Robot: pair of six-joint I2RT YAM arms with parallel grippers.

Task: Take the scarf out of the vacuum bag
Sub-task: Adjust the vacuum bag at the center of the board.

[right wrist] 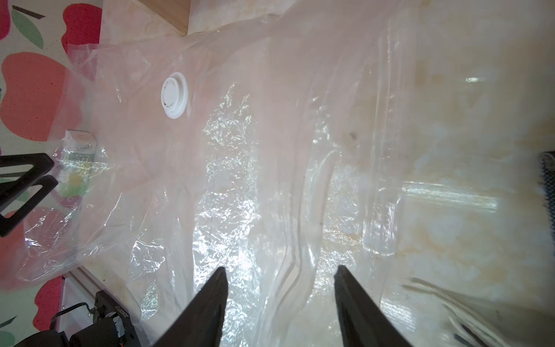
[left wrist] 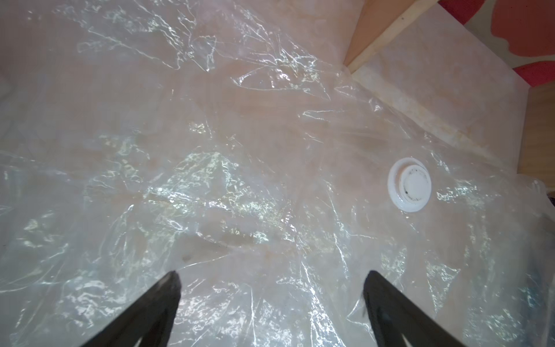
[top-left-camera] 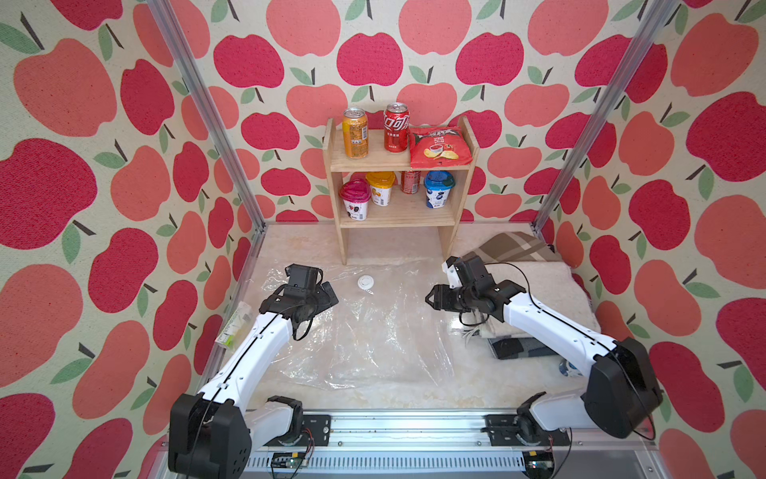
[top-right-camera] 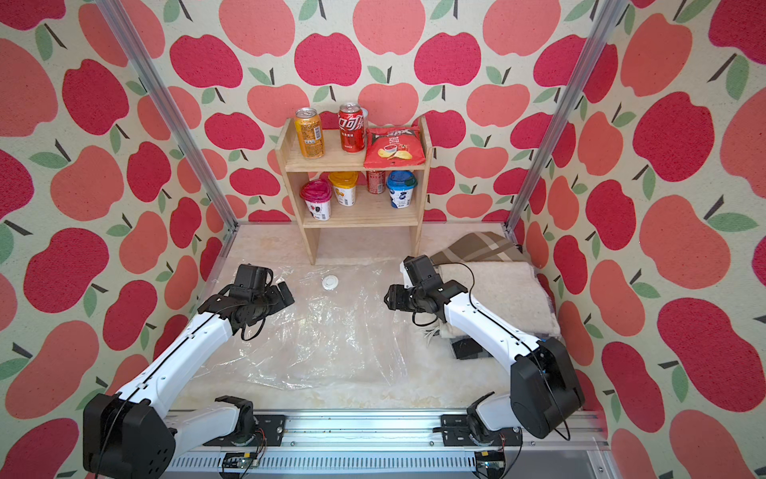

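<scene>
The vacuum bag (top-left-camera: 373, 331) (top-right-camera: 327, 331) lies flat and crumpled on the table, its round white valve (top-left-camera: 365, 283) (left wrist: 410, 184) (right wrist: 174, 94) facing up; nothing shows inside it. A folded beige scarf (top-left-camera: 547, 286) (top-right-camera: 505, 290) with a fringe rests outside the bag, to its right, under my right arm. My left gripper (top-left-camera: 325, 296) (left wrist: 272, 275) hovers open over the bag's left part, left of the valve. My right gripper (top-left-camera: 429, 298) (right wrist: 281, 268) hangs open over the bag's right edge with nothing between its fingers.
A wooden shelf (top-left-camera: 398, 166) with cans, cups and a chip bag stands at the back. A brown plaid cloth (top-left-camera: 514, 246) and a dark grey cloth (top-left-camera: 518, 348) lie by the scarf. A small green-and-white packet (top-left-camera: 234, 325) leans at the left wall.
</scene>
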